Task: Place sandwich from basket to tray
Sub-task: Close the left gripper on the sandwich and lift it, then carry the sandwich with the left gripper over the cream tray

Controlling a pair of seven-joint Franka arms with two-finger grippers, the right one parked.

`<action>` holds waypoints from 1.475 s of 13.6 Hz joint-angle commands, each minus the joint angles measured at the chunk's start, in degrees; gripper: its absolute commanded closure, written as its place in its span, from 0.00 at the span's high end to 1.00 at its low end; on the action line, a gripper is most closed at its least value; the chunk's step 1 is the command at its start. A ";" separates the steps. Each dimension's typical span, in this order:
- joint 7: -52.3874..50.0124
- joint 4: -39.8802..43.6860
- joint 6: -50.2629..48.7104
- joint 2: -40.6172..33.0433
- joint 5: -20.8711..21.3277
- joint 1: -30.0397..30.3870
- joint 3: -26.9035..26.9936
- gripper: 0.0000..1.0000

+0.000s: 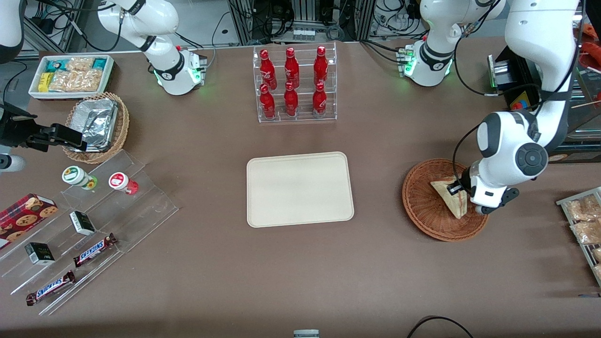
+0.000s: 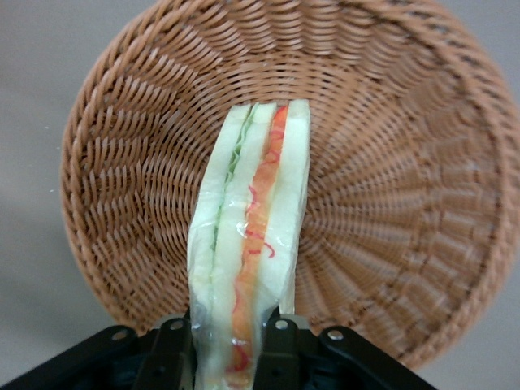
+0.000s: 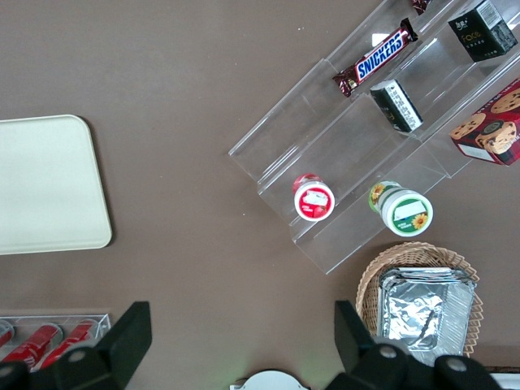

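Grasp made, lift pending: the gripper [image 2: 236, 345] is closed on one end of the sandwich [image 2: 248, 244], one finger [image 2: 171, 349] on each bread face, the layered cut edge showing between them. The sandwich sits inside the basket [image 1: 425, 206], toward the working arm's end of the table; whether it touches the weave or is just clear of it cannot be told. The tray [image 1: 299, 188] lies well apart toward the table's middle, nothing on it. To do this step well, I judge the lift should go straight up until the wedge clears the basket rim before any sideways travel; the bread is soft and wrapped in slick film, so a firm but not crushing squeeze and a slow carry should guard against slip or sag at the unsupported end. Pose: forearm reaches down over the basket edge, wrist bent so the fingers point down into the bowl.
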 commanded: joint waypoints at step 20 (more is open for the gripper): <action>-17.59 34.17 -9.27 21.58 -0.04 -38.38 -1.85 0.00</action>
